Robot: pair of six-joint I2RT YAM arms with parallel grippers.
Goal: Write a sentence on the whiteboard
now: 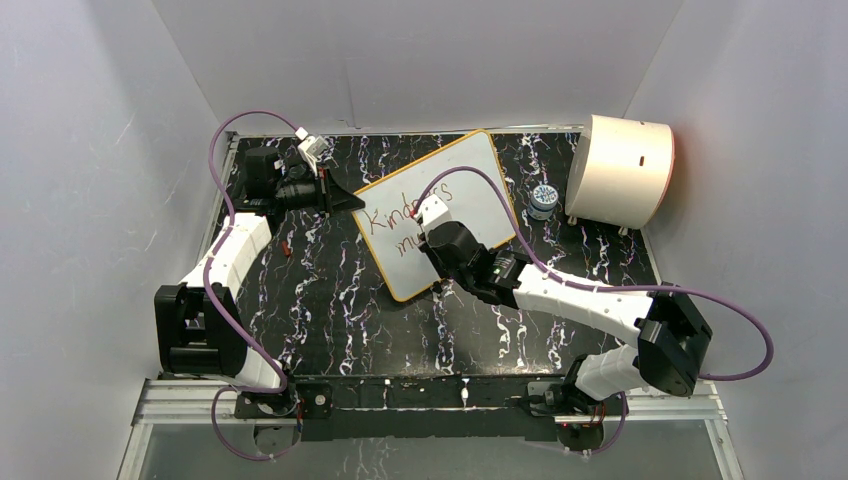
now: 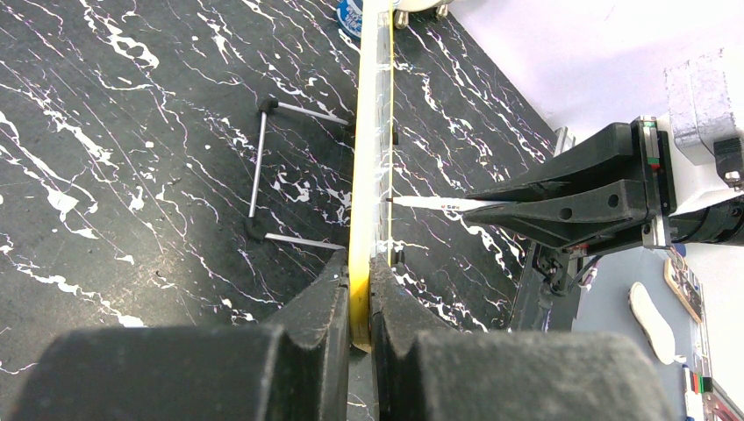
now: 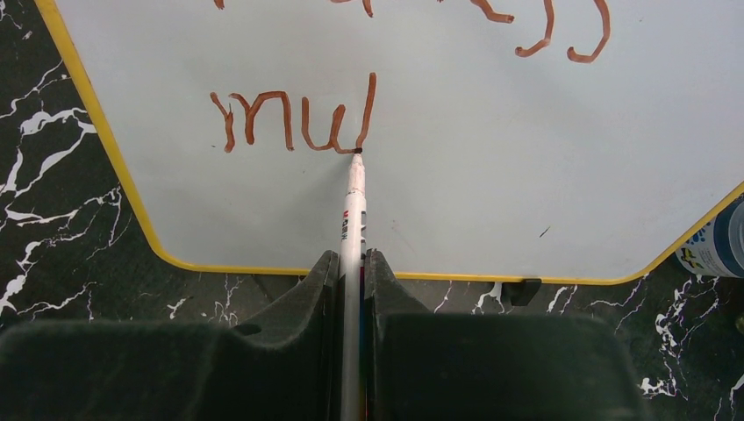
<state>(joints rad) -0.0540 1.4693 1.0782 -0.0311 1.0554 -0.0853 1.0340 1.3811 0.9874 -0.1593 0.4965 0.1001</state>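
The right tool [image 3: 351, 263] is clamped on a white marker [image 3: 354, 206], fingers pressed together around its barrel, and the marker's dark tip touches the whiteboard [image 3: 526, 175] at the foot of the last stroke. The left tool [image 2: 358, 274] is shut tight on the board's orange-yellow rim, pinching its left edge. The whiteboard sits at the far middle of the counter, turned at a slant to the counter's edges, with a thin wire stand [image 2: 257, 162] on the mat behind it. The sentence [image 3: 294, 123] is dark red handwriting in two lines: the upper one begins "Kind" in the top view, where the right arm hides part of it, and the lower one reads "mul". A black marbled mat [image 1: 330, 300] with white veins covers the counter. A cream half-cylinder drum [image 1: 620, 170] stands at the far right corner, and a small blue-and-white jar [image 1: 542, 200] sits between it and the board's right edge. Plain pale walls [image 1: 400, 60] close in the far side and both flanks, and purple cables [image 1: 213, 170] loop off each arm.
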